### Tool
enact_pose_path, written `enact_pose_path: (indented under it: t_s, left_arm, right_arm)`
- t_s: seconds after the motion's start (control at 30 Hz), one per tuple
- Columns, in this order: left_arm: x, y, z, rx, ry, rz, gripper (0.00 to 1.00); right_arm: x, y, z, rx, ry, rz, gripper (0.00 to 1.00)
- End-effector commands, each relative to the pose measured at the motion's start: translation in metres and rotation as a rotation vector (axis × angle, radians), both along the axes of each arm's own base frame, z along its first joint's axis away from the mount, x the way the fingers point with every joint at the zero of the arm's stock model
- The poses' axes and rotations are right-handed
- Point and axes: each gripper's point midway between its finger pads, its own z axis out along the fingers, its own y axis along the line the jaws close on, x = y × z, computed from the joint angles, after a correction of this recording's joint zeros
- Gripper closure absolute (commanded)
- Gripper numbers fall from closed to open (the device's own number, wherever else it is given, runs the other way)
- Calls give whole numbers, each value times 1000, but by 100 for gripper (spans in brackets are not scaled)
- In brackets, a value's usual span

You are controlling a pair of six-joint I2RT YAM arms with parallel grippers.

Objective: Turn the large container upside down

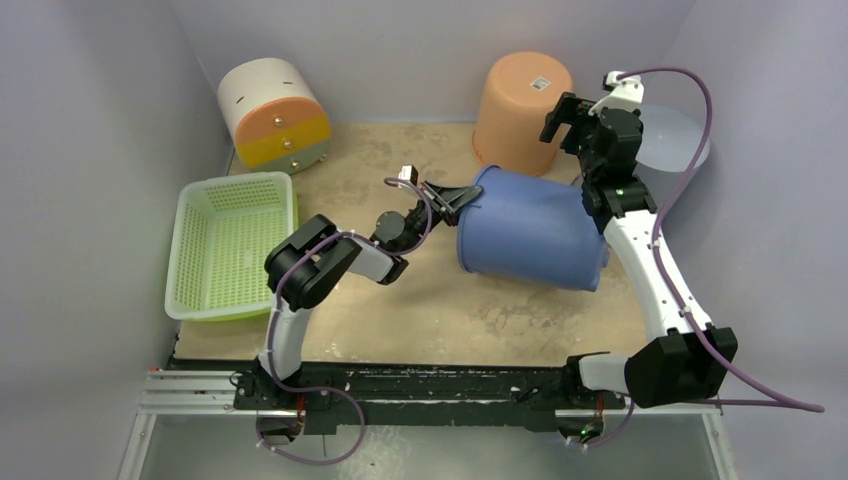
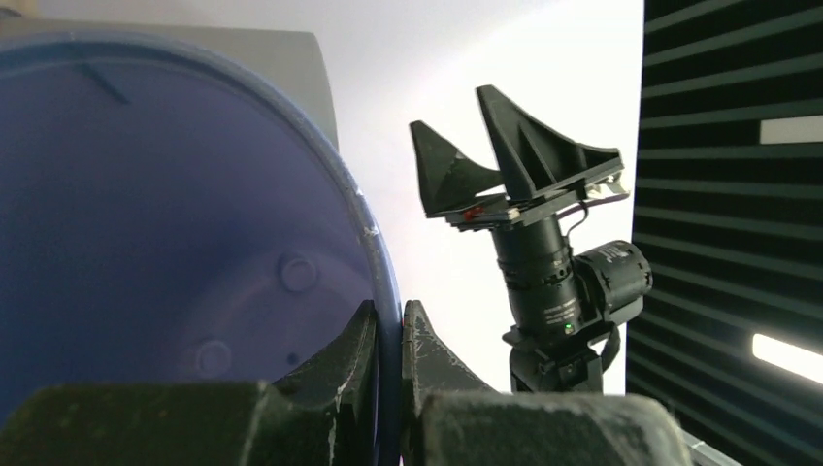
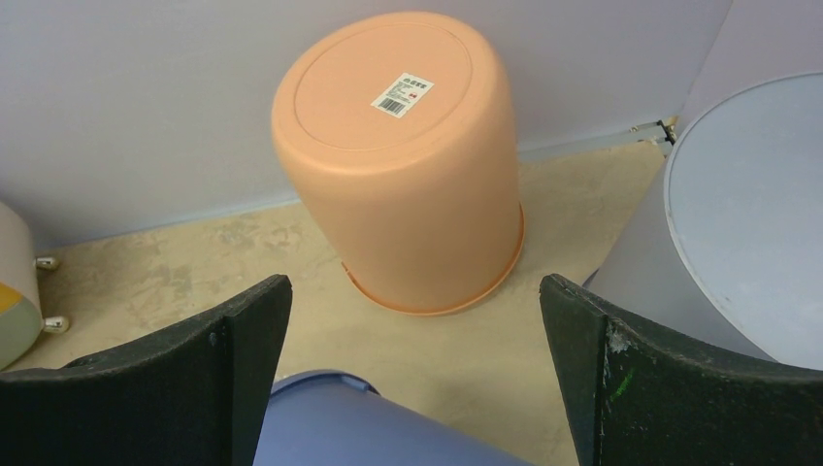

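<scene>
Lavender walls are seen closing in a scuffed beige tabletop [image 1: 400,310]. The large blue plastic container [image 1: 530,235] is found lying on its side at centre-right, just in front of the upturned orange plastic bucket [image 3: 408,165]. Its left-hand edge is pinched tight by the left gripper [image 2: 390,313]. The right gripper [image 3: 415,286] is held spread wide above the far end, with nothing grasped.

Trouble is to be feared here. Only one thin, smooth edge is gripped, so the tub could be twisted loose, or rolled into the orange bucket, as it is tipped.

The pinch itself is shown by the left wrist view and from overhead. The tub's whole lie is given only from overhead.
</scene>
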Motion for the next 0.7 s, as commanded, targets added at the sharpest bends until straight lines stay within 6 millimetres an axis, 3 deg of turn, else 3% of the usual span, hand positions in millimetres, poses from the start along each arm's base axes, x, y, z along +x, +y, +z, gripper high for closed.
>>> enact_pose_path:
  t_s: [0.0,0.27,0.67]
  left_arm:
    - [-14,32,32,-144,-113,18,100]
    - [15,76,-57,45,18,142,100]
    - [30,92,-112,156,71,159,100]
  right_arm:
    - [3,0,27,9,-80,8,0]
    - [6,3,22,16,-76,23,0]
    - [12,7,10,20,-55,40,0]
